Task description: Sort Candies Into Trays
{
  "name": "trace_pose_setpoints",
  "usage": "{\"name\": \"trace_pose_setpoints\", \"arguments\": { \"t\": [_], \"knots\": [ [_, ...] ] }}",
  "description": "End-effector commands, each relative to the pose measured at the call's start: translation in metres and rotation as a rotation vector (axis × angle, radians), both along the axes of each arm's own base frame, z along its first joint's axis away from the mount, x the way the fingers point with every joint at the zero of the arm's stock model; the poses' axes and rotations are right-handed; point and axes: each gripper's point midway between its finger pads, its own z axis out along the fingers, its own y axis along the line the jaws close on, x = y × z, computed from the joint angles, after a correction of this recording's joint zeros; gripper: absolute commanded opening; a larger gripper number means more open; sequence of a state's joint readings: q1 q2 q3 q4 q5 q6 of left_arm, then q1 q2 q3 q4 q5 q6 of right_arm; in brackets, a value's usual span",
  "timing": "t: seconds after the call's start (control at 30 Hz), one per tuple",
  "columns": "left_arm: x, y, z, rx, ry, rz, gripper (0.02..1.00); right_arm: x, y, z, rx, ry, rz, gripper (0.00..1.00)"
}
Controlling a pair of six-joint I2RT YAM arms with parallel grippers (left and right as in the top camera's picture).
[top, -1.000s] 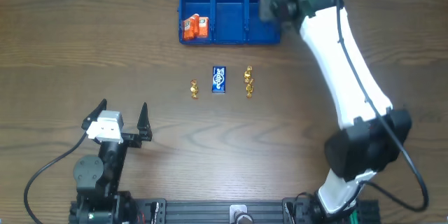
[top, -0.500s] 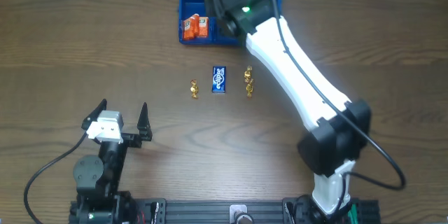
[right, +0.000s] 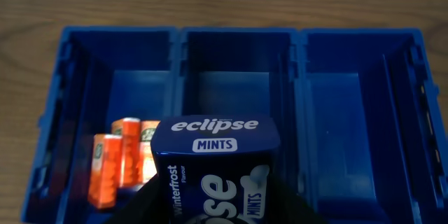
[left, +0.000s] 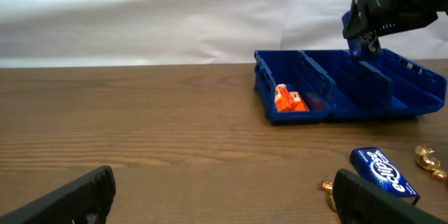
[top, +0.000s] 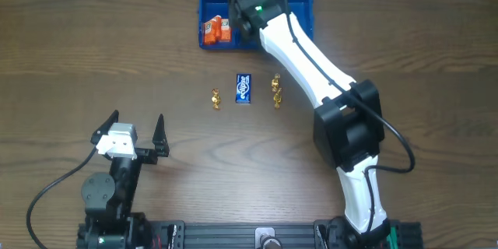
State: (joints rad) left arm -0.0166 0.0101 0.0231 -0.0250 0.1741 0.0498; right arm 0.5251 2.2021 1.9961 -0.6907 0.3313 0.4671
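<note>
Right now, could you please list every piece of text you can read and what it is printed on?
"eclipse": front of the blue mint box.
"MINTS": same front, just below.
"winterfrost Flavour": same box, running sideways.
Print on the orange packs: too small to read.
Lettering on the loose blue packet: "eclipse".

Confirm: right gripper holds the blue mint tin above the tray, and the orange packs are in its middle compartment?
No: the orange packs sit in an end compartment of the tray, not the middle, as the right wrist view shows. The right gripper does hold the blue mint tin above it.
</note>
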Motion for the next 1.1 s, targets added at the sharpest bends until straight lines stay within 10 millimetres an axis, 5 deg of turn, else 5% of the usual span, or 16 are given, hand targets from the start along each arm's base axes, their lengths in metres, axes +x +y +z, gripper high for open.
{"name": "trace_pose_setpoints", "arguments": {
  "t": [0.03, 0.47, 0.57, 0.63, 0.67, 0.97, 1.1],
  "knots": [
    [-0.001, -0.002, -0.016, 0.006, 0.046, -0.012, 0.996, 0.007, -0.010, -0.009, 0.021, 0.008, -0.050, 0.137],
    [-0.001, -0.002, -0.016, 0.006, 0.046, -0.012, 0.998, 0.013, -0.013, -0.016, 0.016, 0.005, -0.061, 0.207],
    [-0.001, -0.002, -0.016, 0.006, 0.046, -0.012, 0.998, 0.013, -0.013, -0.016, 0.016, 0.004, -0.061, 0.472],
    [-0.001, -0.002, -0.016, 0.006, 0.046, -0.012, 0.998, 0.013, -0.013, -0.016, 0.015, 0.004, -0.060, 0.917],
    [-0.001, -0.002, -0.016, 0.006, 0.046, -0.012, 0.998, 0.013, -0.013, -0.016, 0.015, 0.004, -0.060, 1.000],
    [-0.001, -0.002, -0.016, 0.006, 0.046, -0.012, 0.998, 0.011, -0.013, -0.015, 0.010, 0.007, -0.055, 1.000],
    [-0.001, -0.002, -0.016, 0.006, 0.046, -0.012, 0.998, 0.004, -0.017, 0.015, 0.010, 0.005, -0.054, 1.000]
  ]
}}
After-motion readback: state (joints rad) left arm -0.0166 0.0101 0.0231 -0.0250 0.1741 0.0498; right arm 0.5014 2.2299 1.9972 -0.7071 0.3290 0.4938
